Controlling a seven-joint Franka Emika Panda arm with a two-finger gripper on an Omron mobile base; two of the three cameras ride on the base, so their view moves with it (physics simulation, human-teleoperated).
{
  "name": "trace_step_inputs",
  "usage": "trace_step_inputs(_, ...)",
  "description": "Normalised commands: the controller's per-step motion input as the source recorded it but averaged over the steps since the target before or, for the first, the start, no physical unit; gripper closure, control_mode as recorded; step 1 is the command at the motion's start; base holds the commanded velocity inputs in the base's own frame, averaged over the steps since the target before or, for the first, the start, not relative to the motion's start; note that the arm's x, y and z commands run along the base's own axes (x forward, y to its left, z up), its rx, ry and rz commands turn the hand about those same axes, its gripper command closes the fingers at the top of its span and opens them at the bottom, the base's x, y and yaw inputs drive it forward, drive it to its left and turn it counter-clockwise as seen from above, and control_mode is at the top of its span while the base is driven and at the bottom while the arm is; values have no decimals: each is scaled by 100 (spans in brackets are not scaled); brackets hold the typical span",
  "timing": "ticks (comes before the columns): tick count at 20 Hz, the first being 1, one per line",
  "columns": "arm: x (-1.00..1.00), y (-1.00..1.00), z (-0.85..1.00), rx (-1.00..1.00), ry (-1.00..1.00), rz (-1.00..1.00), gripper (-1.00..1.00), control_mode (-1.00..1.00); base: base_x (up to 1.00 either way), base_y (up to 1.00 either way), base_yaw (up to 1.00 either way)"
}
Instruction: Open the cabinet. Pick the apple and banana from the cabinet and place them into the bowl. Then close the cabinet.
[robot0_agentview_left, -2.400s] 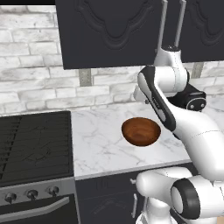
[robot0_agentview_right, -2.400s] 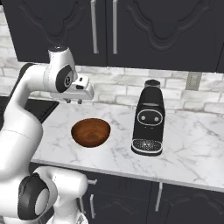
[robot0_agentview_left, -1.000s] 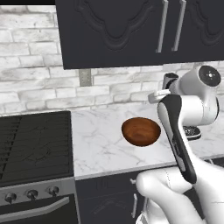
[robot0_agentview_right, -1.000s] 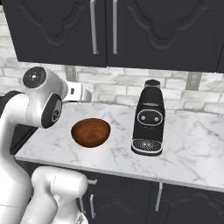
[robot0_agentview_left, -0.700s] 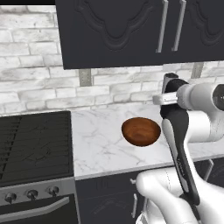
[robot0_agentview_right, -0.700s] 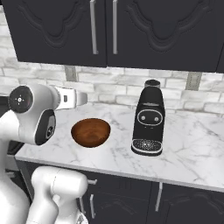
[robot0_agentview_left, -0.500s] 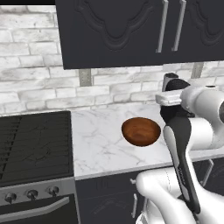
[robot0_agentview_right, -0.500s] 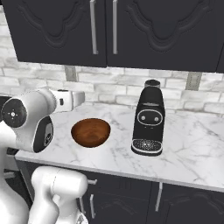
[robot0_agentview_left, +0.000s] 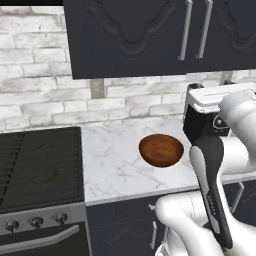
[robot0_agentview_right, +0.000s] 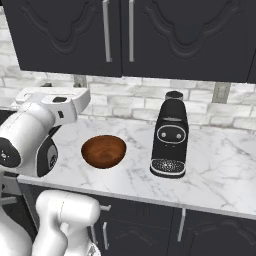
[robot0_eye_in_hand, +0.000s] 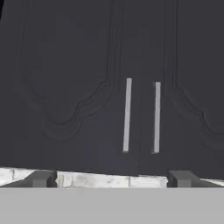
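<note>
Hand view puts you square before the cabinet (robot0_eye_in_hand: 112, 65), both doors shut, its two silver handles (robot0_eye_in_hand: 127, 114) side by side at the centre seam. Your end effector (robot0_eye_in_hand: 112, 178) stands wide and holds nothing, fingertips (robot0_eye_in_hand: 41, 178) well apart. Below, on the marble desk (robot0_agentview_right: 215, 170), the bowl (robot0_agentview_right: 103, 150) sits beside the black coffee machine (robot0_agentview_right: 170, 136).

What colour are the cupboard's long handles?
Silver, on the black cabinet; the handles show best in the hand view.
</note>
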Motion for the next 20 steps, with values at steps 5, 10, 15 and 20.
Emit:
trace_step_inputs(5,0,0,44,0,-29,0,-100,-100,0,0,0)
trace_step_inputs(10,0,0,29,0,-20,0,-100,-100,0,0,0)
trace_step_inputs(15,0,0,18,0,-9,0,-100,-100,0,0,0)
trace_step_inputs(20,24,0,12,0,-3,0,-100,-100,0,0,0)
